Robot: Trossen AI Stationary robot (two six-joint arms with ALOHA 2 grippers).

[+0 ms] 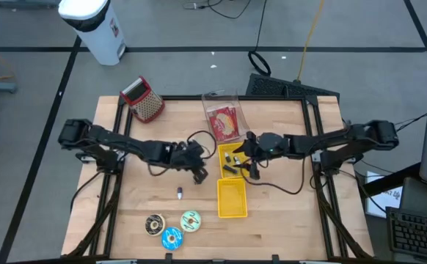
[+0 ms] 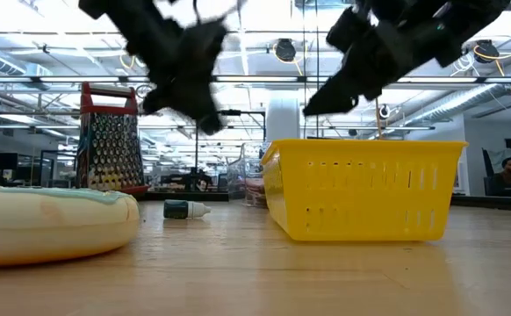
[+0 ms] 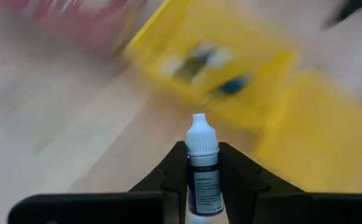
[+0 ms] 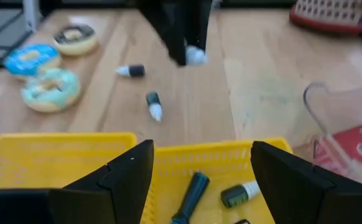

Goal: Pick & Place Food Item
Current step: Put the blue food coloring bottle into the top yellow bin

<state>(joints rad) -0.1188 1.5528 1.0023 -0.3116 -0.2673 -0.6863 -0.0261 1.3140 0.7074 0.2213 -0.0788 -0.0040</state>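
Here the left gripper (image 3: pixel 203 171) pinches a small white-capped dropper bottle (image 3: pixel 203 165), cap tilted downward, clear of the wooden table (image 1: pixel 272 227) beside the yellow slotted plastic basket (image 1: pixel 232 199), presumably for delivery there. The right gripper (image 4: pixel 196 165), fingers spread, waits above that basket.

Yellow basket (image 1: pixel 232 199), white-capped dropper bottle (image 3: pixel 203 167), red-framed grater (image 1: pixel 145 100), blue-iced doughnut (image 1: pixel 172 238), pale wooden table (image 1: pixel 272 227).
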